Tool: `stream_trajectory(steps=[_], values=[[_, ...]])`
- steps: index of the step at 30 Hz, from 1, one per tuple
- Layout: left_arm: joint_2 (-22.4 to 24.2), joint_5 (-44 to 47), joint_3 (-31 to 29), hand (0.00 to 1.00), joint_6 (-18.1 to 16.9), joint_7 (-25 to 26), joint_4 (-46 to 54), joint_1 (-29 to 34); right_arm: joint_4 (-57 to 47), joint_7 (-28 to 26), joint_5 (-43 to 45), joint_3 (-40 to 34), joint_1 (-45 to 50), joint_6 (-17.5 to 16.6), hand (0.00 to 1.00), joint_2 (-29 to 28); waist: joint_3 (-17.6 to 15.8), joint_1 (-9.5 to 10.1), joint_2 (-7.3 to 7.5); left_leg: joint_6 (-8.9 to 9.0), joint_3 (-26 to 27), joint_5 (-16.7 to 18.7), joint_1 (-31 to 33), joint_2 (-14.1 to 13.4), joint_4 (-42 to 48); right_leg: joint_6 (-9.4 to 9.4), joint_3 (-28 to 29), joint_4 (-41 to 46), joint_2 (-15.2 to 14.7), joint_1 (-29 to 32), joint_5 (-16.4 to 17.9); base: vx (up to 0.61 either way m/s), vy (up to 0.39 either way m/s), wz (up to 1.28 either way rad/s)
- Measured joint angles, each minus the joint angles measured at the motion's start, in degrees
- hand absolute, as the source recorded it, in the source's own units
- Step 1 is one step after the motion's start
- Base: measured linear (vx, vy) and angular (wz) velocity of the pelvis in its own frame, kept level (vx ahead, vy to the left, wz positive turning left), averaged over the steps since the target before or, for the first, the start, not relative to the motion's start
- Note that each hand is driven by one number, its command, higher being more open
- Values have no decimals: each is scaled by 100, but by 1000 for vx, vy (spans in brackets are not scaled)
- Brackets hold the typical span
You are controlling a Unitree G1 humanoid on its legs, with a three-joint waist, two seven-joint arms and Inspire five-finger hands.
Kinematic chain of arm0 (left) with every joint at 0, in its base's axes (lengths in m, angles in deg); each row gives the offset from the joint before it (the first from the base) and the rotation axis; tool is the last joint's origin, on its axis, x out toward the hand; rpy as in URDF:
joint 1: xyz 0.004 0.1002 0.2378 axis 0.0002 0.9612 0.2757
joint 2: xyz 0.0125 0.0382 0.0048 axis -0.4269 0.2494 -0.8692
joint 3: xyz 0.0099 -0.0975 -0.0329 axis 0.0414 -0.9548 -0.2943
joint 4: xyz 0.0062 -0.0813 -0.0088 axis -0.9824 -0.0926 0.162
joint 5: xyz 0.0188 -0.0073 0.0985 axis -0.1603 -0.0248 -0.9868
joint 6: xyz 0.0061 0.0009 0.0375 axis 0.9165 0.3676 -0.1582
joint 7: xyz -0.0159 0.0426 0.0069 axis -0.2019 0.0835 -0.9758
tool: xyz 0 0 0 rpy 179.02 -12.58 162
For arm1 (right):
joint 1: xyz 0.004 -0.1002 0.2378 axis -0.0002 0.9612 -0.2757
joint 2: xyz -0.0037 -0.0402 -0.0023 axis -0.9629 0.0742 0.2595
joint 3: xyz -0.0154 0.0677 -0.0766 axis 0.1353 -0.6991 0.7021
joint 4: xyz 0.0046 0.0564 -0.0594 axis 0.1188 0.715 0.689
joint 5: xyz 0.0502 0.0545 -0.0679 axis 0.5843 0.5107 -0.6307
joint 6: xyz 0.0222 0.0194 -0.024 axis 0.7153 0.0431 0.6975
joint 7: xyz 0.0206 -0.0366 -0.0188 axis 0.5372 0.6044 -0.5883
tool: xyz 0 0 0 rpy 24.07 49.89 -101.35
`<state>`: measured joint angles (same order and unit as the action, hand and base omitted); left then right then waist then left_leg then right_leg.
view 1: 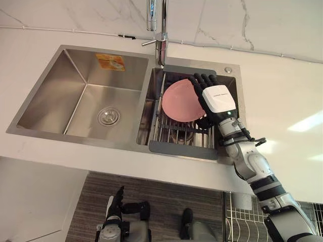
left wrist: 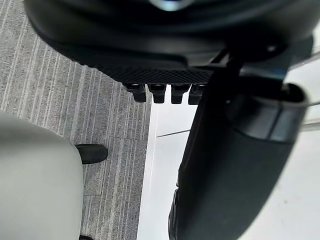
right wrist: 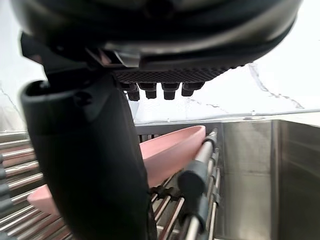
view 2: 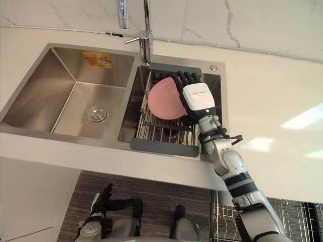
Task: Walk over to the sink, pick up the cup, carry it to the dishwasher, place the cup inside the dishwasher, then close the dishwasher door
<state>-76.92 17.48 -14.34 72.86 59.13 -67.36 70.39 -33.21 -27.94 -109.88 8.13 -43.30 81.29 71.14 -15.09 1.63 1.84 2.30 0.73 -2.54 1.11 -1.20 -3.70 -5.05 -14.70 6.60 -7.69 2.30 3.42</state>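
1. Two hands to account for. Nearest us, the left hand (view 1: pixel 115 207) hangs low over the grey striped floor (view 1: pixel 166 194), its fingers loosely straight and holding nothing. A wire basket (view 1: pixel 242 222) sits at lower right.
2. Next comes the white counter (view 1: pixel 287 106), whose front edge runs wide before the steel sink (view 1: pixel 50 108).
3. We see open room in the left basin around its drain (view 1: pixel 108 116). A slatted rack (view 1: pixel 176 135) bridges the right basin.
4. On that rack a pink dish (view 1: pixel 179 101) leans tilted. The right hand (view 1: pixel 218 98) lies just beside its right rim, fingers extended, gripping nothing that we can make out.
5. Farthest, the faucet (view 1: pixel 160 30) rises before a marbled wall (view 1: pixel 252 20).
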Motion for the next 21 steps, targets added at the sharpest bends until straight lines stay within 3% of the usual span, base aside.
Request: stream_trajectory(steps=[2,3,21], values=[[0,1,1,100,-1,0,8,0,32,0,-23,61,-66,46,100,1,-5,8,1,-1,-2,-19,6,0,-21,0,0,9,-1,21,0,0,0,0],[0,3,1,100,-2,1,10,0,61,9,-100,113,-115,71,0,1,-5,10,1,-4,-1,-28,27,0,-23,1,3,28,-3,51,0,0,0,0],[-5,269,6,100,-59,12,13,-101,883,34,-102,369,-976,35,0,201,-208,74,18,-38,-38,-289,234,-38,-125,110,-15,37,72,289,-86,-23,0,1]])
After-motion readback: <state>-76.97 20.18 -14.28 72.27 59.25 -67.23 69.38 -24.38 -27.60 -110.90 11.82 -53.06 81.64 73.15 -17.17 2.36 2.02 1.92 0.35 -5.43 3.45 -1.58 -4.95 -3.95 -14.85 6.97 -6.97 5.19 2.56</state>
